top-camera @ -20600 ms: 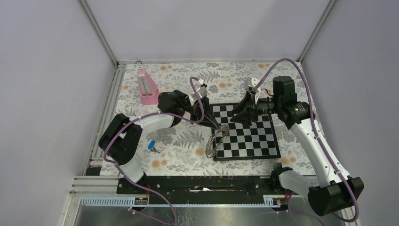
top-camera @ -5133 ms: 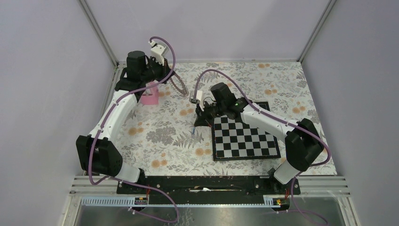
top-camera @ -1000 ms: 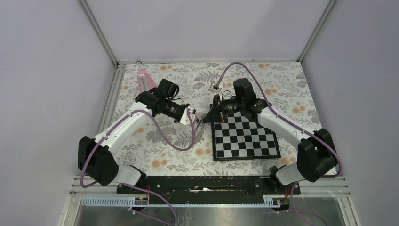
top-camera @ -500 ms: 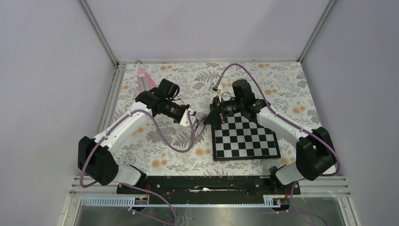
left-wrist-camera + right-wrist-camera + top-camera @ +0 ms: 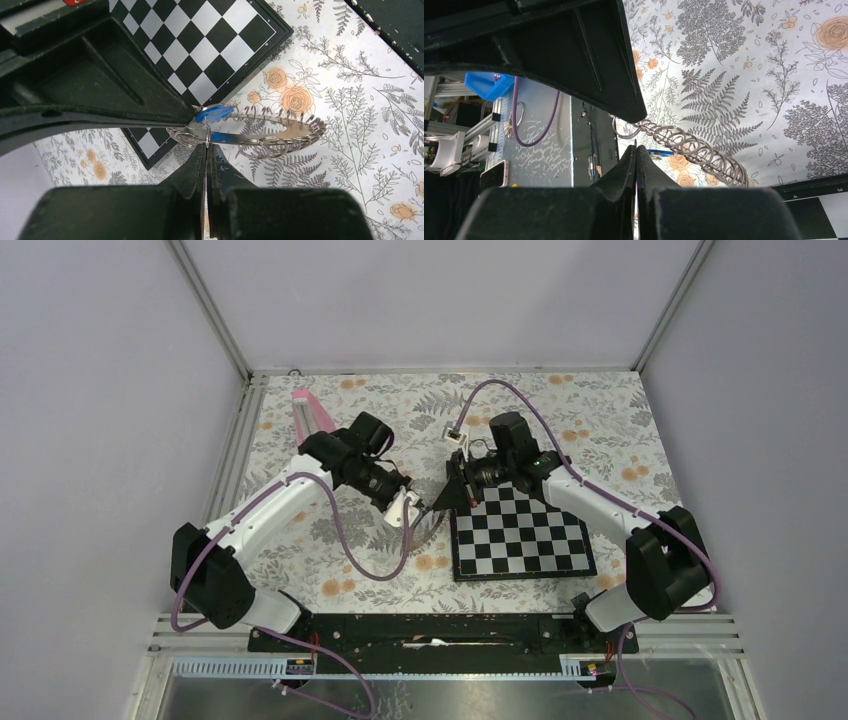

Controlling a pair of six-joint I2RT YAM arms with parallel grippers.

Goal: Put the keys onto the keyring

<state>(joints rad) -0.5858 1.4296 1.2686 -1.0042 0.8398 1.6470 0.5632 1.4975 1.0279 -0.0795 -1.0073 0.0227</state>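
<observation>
Key held at the ring, threading seemingly unfinished.
Left gripper pinches the large dark-grey chain-like metal keyring; right gripper clamps the small blue-headed metal key against it, aloft just left of the black-and-white chessboard. Whether it has caught, I cannot tell.

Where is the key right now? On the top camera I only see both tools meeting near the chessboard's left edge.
Observer: The right wrist view shows the right tool shut, with the blue key pinched at its fingertips.
Operator: Does the left tool have the keyring?
Observer: Yes. In the left wrist view the left tool is shut on the near rim of the keyring, which is held up above the floral cloth.
Operator: Is the key threaded on?
Observer: I cannot tell. The key's head overlaps the ring's band, but its blade is hidden at the right tool's tip.
</observation>
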